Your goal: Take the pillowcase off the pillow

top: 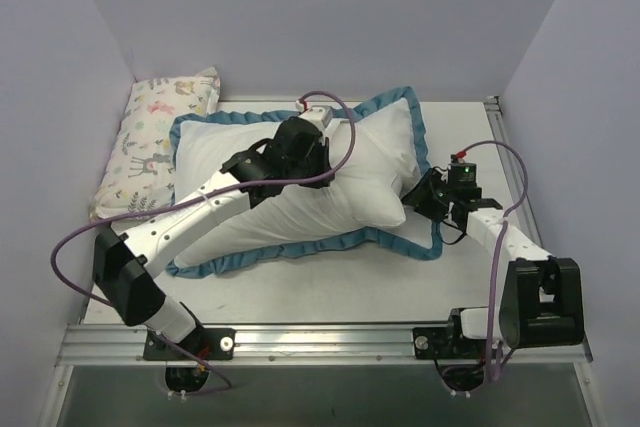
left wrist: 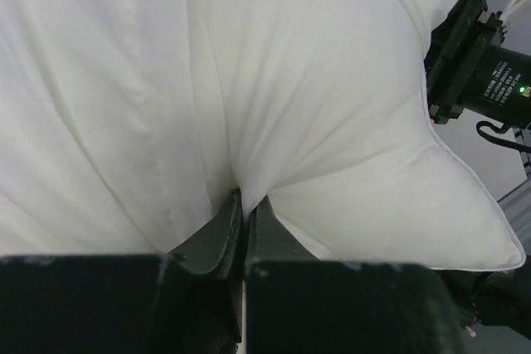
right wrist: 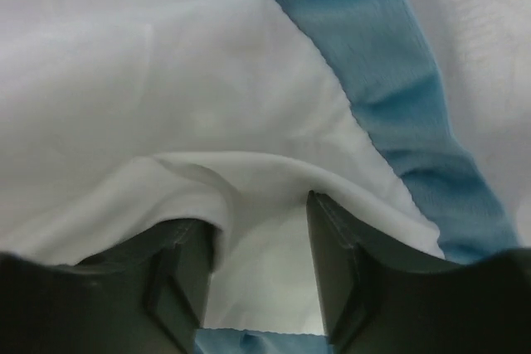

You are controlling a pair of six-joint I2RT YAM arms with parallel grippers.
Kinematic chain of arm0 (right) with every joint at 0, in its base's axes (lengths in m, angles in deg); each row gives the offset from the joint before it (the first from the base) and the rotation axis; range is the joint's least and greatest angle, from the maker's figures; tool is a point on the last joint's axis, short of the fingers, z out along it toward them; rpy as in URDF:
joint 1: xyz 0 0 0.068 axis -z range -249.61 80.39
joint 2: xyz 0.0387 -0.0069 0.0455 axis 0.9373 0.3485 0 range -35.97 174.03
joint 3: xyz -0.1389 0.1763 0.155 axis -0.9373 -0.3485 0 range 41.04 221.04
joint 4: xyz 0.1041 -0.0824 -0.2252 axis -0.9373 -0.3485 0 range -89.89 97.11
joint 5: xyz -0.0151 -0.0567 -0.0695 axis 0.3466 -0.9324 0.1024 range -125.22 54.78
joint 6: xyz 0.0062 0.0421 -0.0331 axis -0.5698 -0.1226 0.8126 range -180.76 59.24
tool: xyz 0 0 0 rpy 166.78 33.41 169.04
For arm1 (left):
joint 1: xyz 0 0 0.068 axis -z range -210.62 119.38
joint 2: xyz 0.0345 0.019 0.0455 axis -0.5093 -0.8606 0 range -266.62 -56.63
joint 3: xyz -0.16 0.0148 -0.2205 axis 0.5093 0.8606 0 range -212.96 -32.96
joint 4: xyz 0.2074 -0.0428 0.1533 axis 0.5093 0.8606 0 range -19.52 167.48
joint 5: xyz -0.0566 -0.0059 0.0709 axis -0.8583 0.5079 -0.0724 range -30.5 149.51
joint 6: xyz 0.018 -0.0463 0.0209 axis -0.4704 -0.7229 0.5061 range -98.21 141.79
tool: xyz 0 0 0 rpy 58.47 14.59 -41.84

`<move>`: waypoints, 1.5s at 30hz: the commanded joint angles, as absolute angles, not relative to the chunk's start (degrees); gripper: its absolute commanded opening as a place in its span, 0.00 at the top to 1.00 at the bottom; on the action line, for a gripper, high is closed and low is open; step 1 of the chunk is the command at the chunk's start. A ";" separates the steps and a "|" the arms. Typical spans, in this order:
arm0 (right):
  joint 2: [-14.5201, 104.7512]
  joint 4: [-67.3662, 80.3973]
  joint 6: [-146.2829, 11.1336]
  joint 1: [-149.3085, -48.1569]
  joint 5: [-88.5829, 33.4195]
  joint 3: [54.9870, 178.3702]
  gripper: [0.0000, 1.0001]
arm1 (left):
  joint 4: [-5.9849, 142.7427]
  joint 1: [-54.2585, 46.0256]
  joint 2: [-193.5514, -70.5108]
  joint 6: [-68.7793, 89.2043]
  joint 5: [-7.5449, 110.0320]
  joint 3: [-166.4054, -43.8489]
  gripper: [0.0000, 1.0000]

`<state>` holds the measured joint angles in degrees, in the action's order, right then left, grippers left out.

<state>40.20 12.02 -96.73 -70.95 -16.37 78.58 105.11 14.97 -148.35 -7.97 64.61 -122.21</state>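
Pulling needs two opposing holds: the pillow [top: 375, 162] lies over the pillowcase [top: 300, 250], blue trim ringing it, left gripper [left wrist: 246, 203] clamped on a pinch of white cloth at the pillow's middle, right gripper [right wrist: 261, 230] at the pillow's right corner with jaws apart straddling a white hem, nothing nipped yet. I'd close right on that hem before left hauls. Bare table [top: 330, 292] lies on the pillow's near side; small animal-print pillow [top: 150, 137] crowds its left end.
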 commanded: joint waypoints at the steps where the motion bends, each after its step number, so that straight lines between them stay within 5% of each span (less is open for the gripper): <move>1: 35.50 8.44 -93.28 -73.29 -23.43 81.21 0.52 | 99.50 14.73 -140.22 -9.49 68.91 -111.91 1.00; 2: 33.92 7.56 -92.84 -74.34 -24.23 81.38 0.42 | 97.40 15.00 -139.86 -10.54 68.74 -110.32 1.00; 5: 27.07 3.60 -91.52 -74.97 -25.73 81.65 0.32 | 95.02 17.19 -139.51 -11.43 69.43 -106.62 1.00; 11: 13.27 2.18 -88.45 -76.98 -23.36 81.30 0.22 | 91.49 20.00 -139.24 -13.19 70.40 -102.83 1.00; 19: 18.96 2.98 -83.35 -85.24 -24.67 84.11 0.17 | 91.14 23.70 -138.89 -13.54 71.19 -102.22 1.00; 22: 23.52 2.55 -83.43 -85.86 -30.72 87.53 0.32 | 91.93 25.71 -138.45 -13.54 71.90 -101.87 1.00; 25: 27.75 0.78 -84.57 -85.08 -38.44 91.83 0.64 | 93.33 27.82 -137.23 -14.07 72.95 -100.38 1.00; 27: 30.91 -1.67 -86.06 -83.24 -41.71 94.29 0.74 | 93.68 28.97 -136.26 -14.86 74.00 -98.36 1.00; 38: 46.81 0.79 -90.64 -72.69 -35.77 102.03 0.93 | 95.09 36.09 -124.39 -19.87 78.40 -89.30 1.00; 40: 45.17 0.78 -91.34 -72.50 -30.40 101.17 0.85 | 95.35 36.01 -123.78 -20.04 78.93 -88.94 1.00; 41: 41.07 2.35 -90.48 -73.29 -29.78 99.77 0.67 | 95.70 36.01 -124.03 -19.78 79.54 -89.29 1.00; 43: 36.92 0.97 -89.50 -75.48 -29.95 98.09 0.49 | 95.88 36.01 -125.52 -19.26 79.81 -90.08 1.00; 45: 30.85 -1.68 -88.71 -76.89 -28.64 96.26 0.44 | 95.80 36.01 -126.67 -18.99 79.89 -91.48 1.00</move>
